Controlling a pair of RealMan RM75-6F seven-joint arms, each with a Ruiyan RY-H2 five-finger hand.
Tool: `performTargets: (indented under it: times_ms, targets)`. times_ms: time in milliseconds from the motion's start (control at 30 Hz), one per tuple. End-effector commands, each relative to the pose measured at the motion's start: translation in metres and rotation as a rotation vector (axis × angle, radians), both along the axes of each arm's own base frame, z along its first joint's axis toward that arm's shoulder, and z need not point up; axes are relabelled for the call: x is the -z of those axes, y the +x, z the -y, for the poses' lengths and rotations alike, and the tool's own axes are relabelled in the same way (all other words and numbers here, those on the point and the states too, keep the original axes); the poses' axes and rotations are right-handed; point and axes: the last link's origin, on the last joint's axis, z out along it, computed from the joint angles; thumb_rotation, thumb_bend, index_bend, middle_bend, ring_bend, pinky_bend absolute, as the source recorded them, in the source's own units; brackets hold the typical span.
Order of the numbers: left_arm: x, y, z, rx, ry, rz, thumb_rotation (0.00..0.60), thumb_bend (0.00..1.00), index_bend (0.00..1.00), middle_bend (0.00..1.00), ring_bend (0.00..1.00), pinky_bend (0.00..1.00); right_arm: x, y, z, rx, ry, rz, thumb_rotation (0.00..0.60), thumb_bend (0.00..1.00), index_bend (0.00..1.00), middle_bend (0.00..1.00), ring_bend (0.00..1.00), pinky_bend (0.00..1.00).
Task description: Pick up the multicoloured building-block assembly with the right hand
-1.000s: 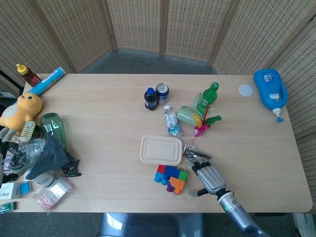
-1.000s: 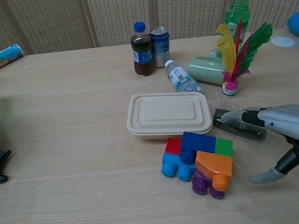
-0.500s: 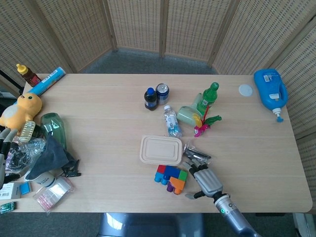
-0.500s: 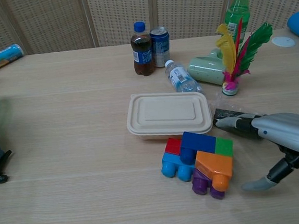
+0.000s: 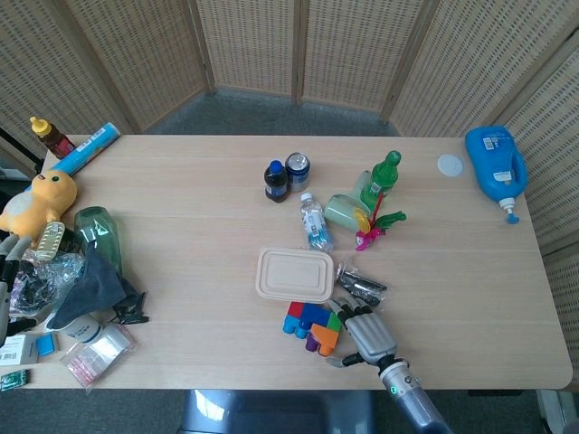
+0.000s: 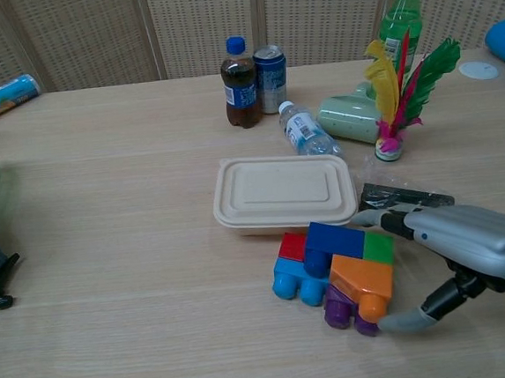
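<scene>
Chest view showed the right hand (image 6: 470, 254), fingers spread and empty, beside the building-block assembly (image 6: 335, 275) (rigid, light, probably separable): grip opposite right-side faces.

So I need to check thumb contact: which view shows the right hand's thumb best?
The chest view: the right hand shows large, its thumb tip at the block assembly. The head view shows the hand small, from above.

Test room: woven screens (image 5: 298, 45) behind cluttered wooden table (image 5: 199, 226).
</scene>
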Motion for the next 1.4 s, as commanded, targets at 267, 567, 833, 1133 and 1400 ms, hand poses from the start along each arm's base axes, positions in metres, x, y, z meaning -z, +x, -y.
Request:
performTargets:
  times_ms: [267, 567, 833, 1133, 1400]
  targets:
    - [0.000, 0.001, 0.000, 0.002, 0.001, 0.001, 0.600, 0.00, 0.00, 0.00, 0.00, 0.00, 0.009, 0.004, 0.003, 0.034, -0.070, -0.012, 0.350, 0.00, 0.00, 0.00, 0.00, 0.00]
    - [0.000, 0.000, 0.000, -0.002, -0.002, 0.002, 0.600, 0.00, 0.00, 0.00, 0.00, 0.00, 0.019, 0.005, 0.001, 0.054, -0.169, 0.030, 0.427, 0.00, 0.00, 0.00, 0.00, 0.00]
    - [0.001, 0.000, 0.000, 0.001, -0.003, 0.003, 0.600, 0.00, 0.00, 0.00, 0.00, 0.00, 0.018, 0.009, -0.005, 0.072, -0.187, 0.068, 0.599, 0.00, 0.00, 0.00, 0.01, 0.27]
    - [0.000, 0.000, 0.000, 0.001, -0.002, 0.006, 0.600, 0.00, 0.00, 0.00, 0.00, 0.00, 0.019, 0.020, -0.009, 0.054, -0.217, 0.104, 0.600, 0.00, 0.14, 0.21, 0.25, 0.43]
    - [-0.001, 0.000, -0.001, 0.001, 0.003, 0.012, 0.600, 0.00, 0.00, 0.00, 0.00, 0.00, 0.017, 0.024, -0.007, 0.044, -0.272, 0.113, 0.600, 0.00, 0.38, 0.39, 0.37, 0.51]
